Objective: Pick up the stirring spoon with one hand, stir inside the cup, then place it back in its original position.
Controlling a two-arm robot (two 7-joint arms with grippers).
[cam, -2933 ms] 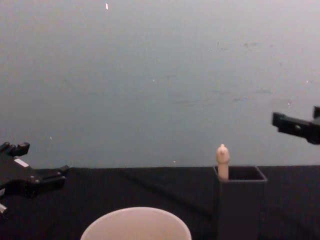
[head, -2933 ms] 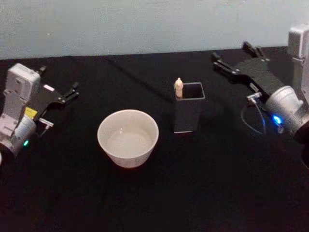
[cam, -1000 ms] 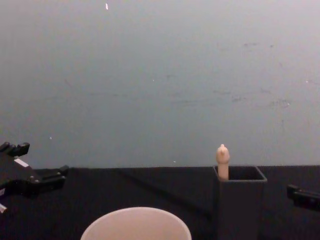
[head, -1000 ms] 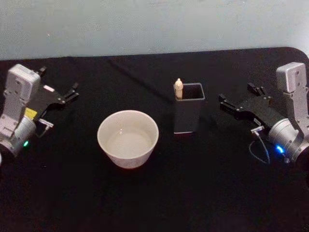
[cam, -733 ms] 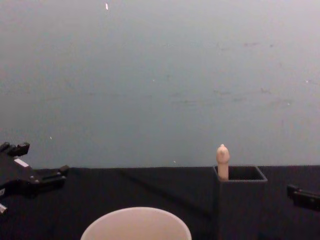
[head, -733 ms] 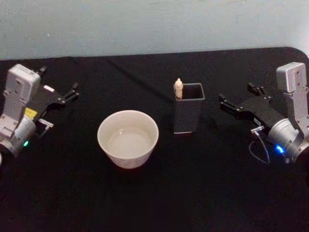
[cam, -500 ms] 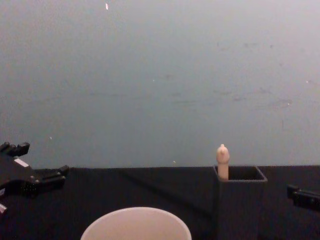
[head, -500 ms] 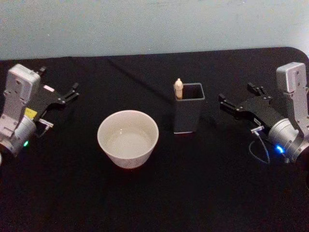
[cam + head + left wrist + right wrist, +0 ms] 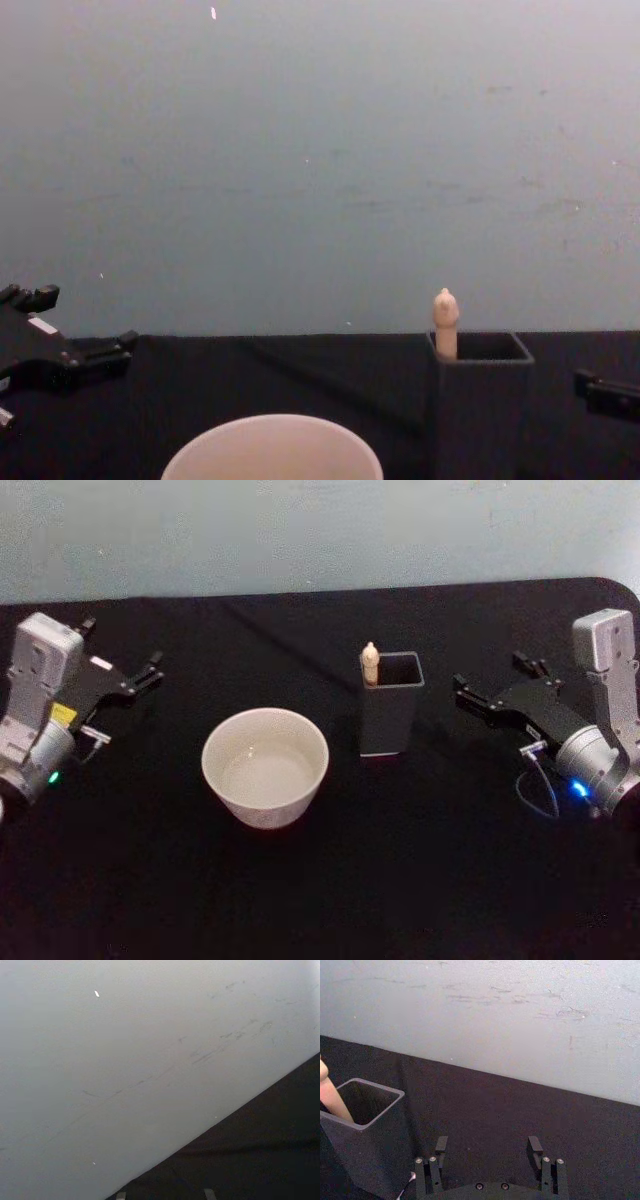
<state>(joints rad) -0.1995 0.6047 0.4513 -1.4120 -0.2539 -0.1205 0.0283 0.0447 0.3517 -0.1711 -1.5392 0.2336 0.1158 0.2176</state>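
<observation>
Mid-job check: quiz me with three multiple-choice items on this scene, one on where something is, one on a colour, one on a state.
1. Where is the stirring spoon?
A. lying on the table
B. standing in the dark square holder
C. in the cup

2. What colour is the spoon's handle?
A. pale beige
B. red
C. blue

3. How is the right pincer?
A. shut on the spoon
B. open, holding nothing
C. shut on the cup

Answers:
1 B: the stirring spoon rises from a corner of the dark square holder, right of the cup.
2 A: its knob shows pale beige in the head and chest views.
3 B: the right pincer has its fingers spread with only tablecloth between them, right of the holder.
</observation>
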